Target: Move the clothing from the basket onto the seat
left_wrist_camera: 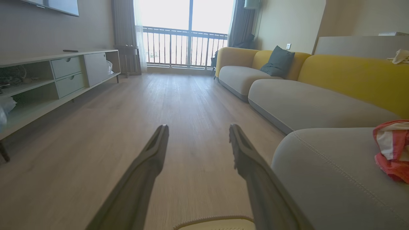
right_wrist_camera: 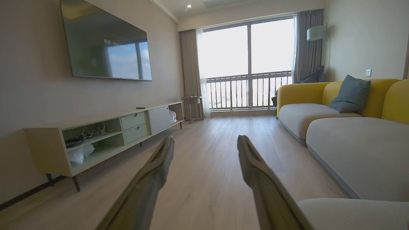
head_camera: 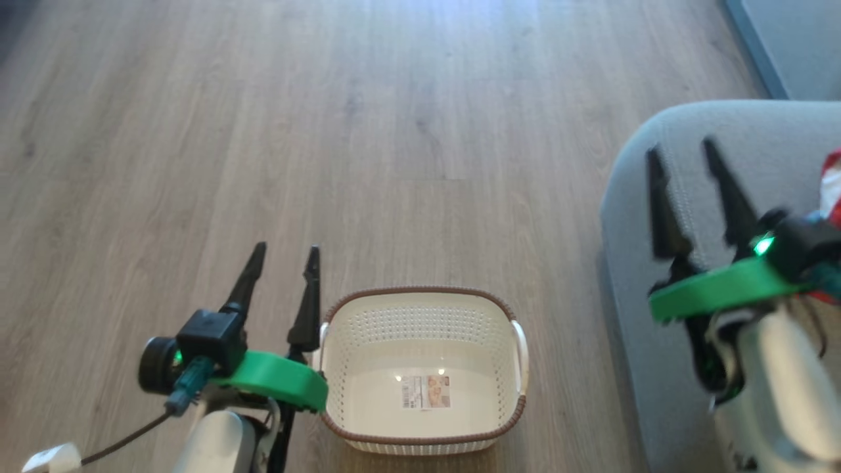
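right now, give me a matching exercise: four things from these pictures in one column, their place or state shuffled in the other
1 basket
2 clothing
3 left gripper
4 right gripper

a open, at the edge of the seat
b on the floor, no garments inside
c lying on the seat
d open, beside the basket

Pairs: 1-b, 2-c, 3-d, 4-a

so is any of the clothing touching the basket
Apart. The head view shows the basket empty on the floor, with bare floor between it and the seat, where the clothing lies.
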You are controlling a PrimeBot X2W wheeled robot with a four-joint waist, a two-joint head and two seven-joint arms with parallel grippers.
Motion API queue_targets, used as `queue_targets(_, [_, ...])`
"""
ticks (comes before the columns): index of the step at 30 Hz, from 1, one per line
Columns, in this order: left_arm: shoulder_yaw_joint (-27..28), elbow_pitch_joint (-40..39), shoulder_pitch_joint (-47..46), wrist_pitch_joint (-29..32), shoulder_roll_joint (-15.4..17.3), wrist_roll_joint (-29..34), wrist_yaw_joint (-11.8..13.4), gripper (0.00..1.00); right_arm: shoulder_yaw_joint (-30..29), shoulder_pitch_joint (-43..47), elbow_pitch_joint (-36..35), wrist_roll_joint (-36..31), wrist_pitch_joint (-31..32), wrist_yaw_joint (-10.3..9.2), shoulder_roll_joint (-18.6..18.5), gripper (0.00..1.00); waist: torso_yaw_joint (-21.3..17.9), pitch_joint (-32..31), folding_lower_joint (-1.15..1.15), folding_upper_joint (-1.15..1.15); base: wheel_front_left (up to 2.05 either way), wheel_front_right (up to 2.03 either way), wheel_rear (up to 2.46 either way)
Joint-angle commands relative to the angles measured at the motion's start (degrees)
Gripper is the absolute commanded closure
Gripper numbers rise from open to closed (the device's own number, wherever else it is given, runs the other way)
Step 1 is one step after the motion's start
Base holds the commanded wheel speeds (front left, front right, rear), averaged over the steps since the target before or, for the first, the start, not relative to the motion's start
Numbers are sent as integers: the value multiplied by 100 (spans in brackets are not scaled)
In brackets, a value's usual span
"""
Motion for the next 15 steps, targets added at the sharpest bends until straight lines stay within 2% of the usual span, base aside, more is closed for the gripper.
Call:
queue_targets(1, [255,-247,-183,-29,-4,71,52,0,108,-73,-213,-134,-35,-1,29,0,95,-20,0,0,0,0,0])
queue_targets(4, [481,-325,-99,-29,-4,124,232,0,16,212,-265,-341,-35,-1,249,0,193,-14,0,0,0,0,0])
queue_targets(7, [598,-356,3,-29,-5,203,309,0,-168,530,-302,-521,-35,-1,444,0,281,-10,0,0,0,0,0])
queue_targets(15, [664,-192,312,-29,-5,292,246,0,-476,1206,-261,-651,-35,-1,614,0,365,-27,0,0,0,0,0])
